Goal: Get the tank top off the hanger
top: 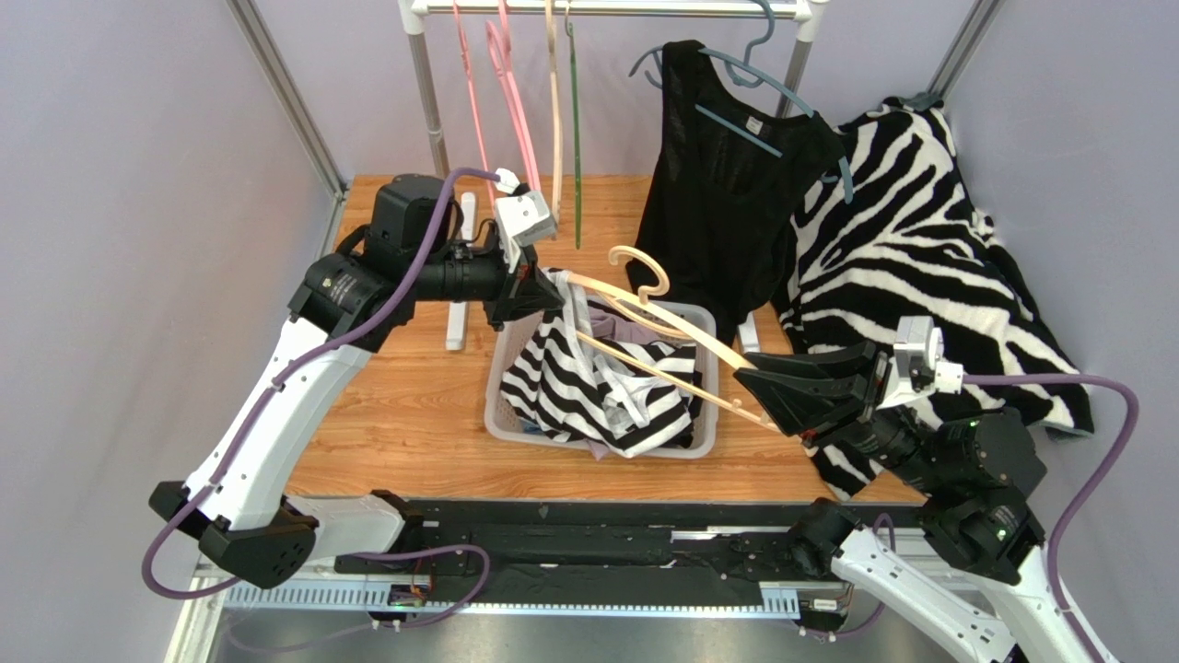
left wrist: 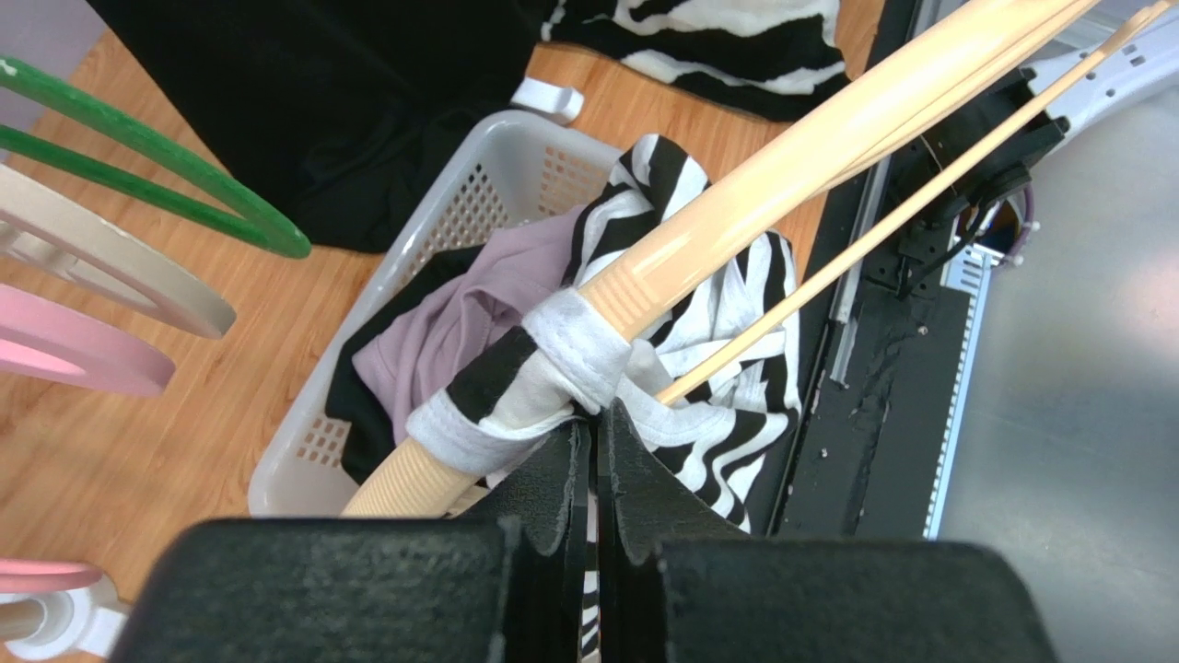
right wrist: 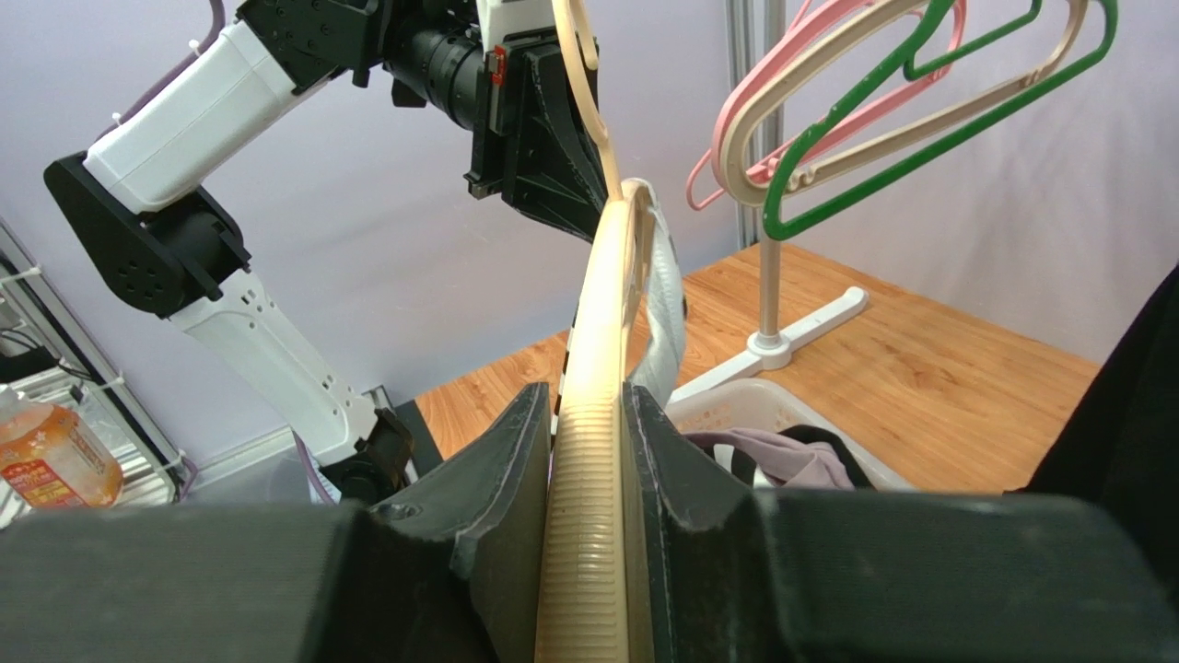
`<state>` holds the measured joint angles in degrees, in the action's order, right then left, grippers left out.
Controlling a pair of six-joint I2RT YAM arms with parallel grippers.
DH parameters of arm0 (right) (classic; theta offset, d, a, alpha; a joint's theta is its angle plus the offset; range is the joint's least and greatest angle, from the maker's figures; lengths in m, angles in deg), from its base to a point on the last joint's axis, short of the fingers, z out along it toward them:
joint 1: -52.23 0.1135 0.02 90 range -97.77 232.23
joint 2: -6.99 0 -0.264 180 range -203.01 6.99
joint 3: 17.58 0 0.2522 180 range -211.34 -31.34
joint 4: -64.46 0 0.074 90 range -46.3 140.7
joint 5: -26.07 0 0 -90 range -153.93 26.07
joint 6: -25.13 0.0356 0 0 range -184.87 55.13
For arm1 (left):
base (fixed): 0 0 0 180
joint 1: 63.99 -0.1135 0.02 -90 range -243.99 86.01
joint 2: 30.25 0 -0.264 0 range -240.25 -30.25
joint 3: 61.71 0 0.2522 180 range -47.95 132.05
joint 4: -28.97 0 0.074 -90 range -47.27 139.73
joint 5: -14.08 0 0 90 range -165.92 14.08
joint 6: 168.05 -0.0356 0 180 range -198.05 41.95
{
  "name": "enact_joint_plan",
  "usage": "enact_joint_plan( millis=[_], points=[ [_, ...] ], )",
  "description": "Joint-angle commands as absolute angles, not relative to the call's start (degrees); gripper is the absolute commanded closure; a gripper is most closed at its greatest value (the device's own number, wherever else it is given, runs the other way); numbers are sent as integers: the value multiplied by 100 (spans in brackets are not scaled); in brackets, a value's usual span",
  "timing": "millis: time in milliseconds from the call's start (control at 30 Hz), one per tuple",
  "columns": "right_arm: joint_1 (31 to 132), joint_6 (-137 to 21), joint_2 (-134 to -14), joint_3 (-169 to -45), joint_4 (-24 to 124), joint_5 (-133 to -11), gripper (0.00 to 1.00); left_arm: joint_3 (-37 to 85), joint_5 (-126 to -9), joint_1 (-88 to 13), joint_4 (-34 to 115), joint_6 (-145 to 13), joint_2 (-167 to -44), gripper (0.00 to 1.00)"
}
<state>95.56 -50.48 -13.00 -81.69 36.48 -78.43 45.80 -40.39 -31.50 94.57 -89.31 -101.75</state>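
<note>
Wood tabletop (top: pixel 401 415), pale grey walls (top: pixel 139 207); L gripper (left wrist: pixel 598 431) tight on tank top (left wrist: pixel 485 394), R gripper (right wrist: pixel 588 428) tight on hanger (top: pixel 651 325).

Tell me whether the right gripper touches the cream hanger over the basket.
Touching. The right wrist view shows the right gripper closed on the cream hanger, both fingers pressed against its ribbed arm.

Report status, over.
Left fingers shut on tank top. Right fingers clamp hanger. Strap wrapped round hanger end, above basket.
</note>
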Motion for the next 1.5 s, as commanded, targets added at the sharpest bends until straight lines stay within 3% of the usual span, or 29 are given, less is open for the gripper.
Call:
enact_joint_plan(
  millis=[0, 433, 600, 833, 1067, 1333, 1467],
  points=[
    [9565, -5432, -1349, -8759, 3409, -7940, 100, 4803, -3962, -3174, 9230, -8754, -9995, 100],
    [9565, -5827, -1147, -10033, 1608, -7896, 100, 5302, -4929, -3446, 9230, -8719, -9678, 100],
    [9556, -5968, -945, -10779, 931, -7563, 100, 5681, -4412, -3376, 9362, -8675, -10029, 100],
    [9556, -6065, -1172, -11193, 833, -6772, 100, 4628, -5007, -2673, 9424, -9325, -10214, 100],
    [9547, -6188, -1567, -11343, 1000, -6420, 100, 3846, -5640, -2673, 8705, -9808, -10460, 100],
    [9556, -6232, -1999, -11405, 1053, -6402, 100, 4231, -6493, -2690, 7966, -10116, -10821, 100],
    [9556, -6232, -2069, -11396, 1062, -6095, 100, 3786, -6371, -2682, 7746, -10081, -10777, 100]
  ],
)
